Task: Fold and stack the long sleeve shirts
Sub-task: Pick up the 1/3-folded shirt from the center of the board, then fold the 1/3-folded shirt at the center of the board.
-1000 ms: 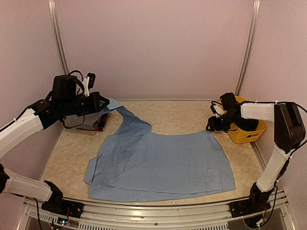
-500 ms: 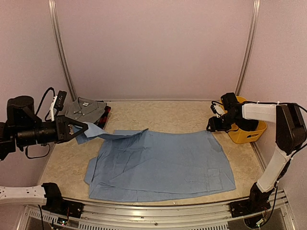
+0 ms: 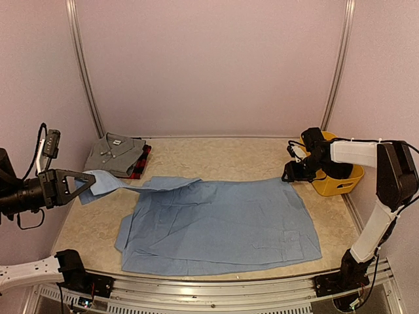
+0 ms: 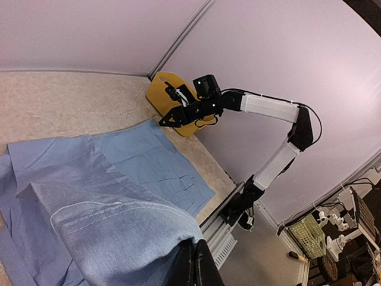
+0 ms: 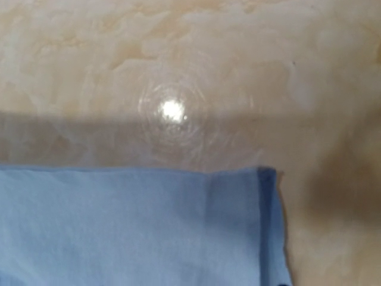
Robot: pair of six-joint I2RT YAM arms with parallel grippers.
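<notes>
Left gripper (image 3: 80,183): clamped shut on the sleeve (image 3: 108,184) of the light blue shirt (image 3: 222,219), held in the air off the table's 9 o'clock edge.
Light blue shirt: spread flat across the middle of the table (image 3: 222,152), its hem close to the 6 o'clock edge.
Right gripper (image 3: 290,173): poised at the shirt's 2 o'clock corner, just beside the yellow basket (image 3: 340,184); how far its fingers are spread cannot be told.
Folded stack: the grey shirt (image 3: 114,152) lies on the plaid shirt (image 3: 142,161) at 10 o'clock, near the far wall.
Open room: bare tabletop runs along 12 o'clock between stack and basket, with a narrower strip at 8 o'clock.
Left wrist view: alone shows the stitched cuff draped over the closed fingers (image 4: 193,268).
Right wrist view: alone shows the shirt's hemmed corner (image 5: 178,232) lying flat on the table.
</notes>
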